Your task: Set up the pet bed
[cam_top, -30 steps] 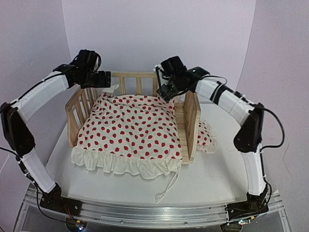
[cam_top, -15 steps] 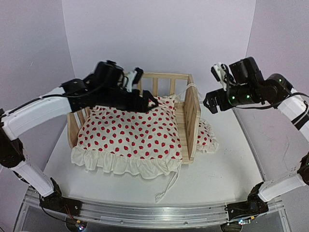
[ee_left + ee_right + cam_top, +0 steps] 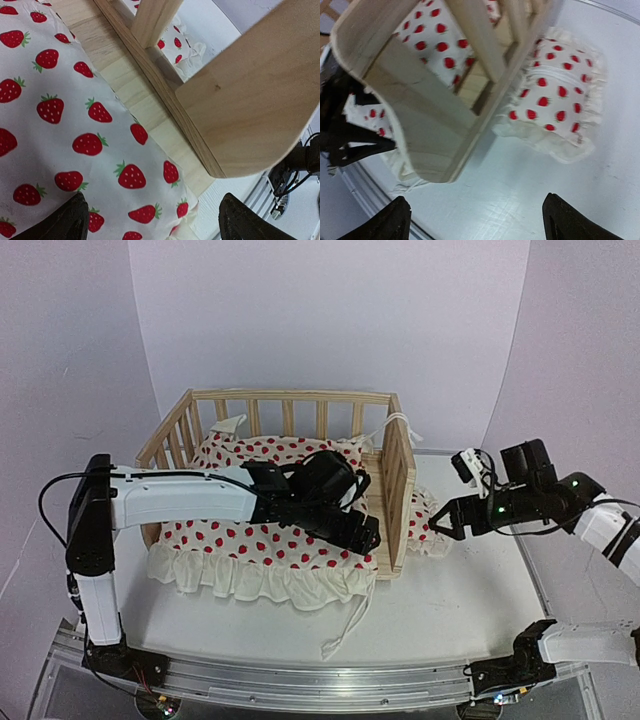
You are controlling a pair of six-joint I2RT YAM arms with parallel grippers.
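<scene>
The pet bed's pine frame (image 3: 290, 395) stands mid-table with its red-dotted ruffled cushion (image 3: 215, 540) lying inside. My left gripper (image 3: 365, 535) hovers open over the cushion's front right corner, beside the right side rail (image 3: 398, 480). In the left wrist view the cushion (image 3: 60, 130) ends short of the rail (image 3: 250, 110), and bare floor boards (image 3: 145, 105) show; my left gripper (image 3: 152, 222) holds nothing. My right gripper (image 3: 440, 523) is open, just right of the bed. Below the right gripper (image 3: 475, 220) is bare table, with the rail end (image 3: 420, 105) ahead.
A small red-dotted pillow (image 3: 425, 525) lies on the table against the outside of the right rail, seen as the ruffled pillow (image 3: 555, 100) in the right wrist view. A tie string (image 3: 345, 630) trails toward the near metal rail (image 3: 300, 680). Walls close in behind and at the sides.
My left arm swept from the bed's back left across the cushion to its front right corner. My right arm left the back rail, swung out right and came down beside the small pillow.
</scene>
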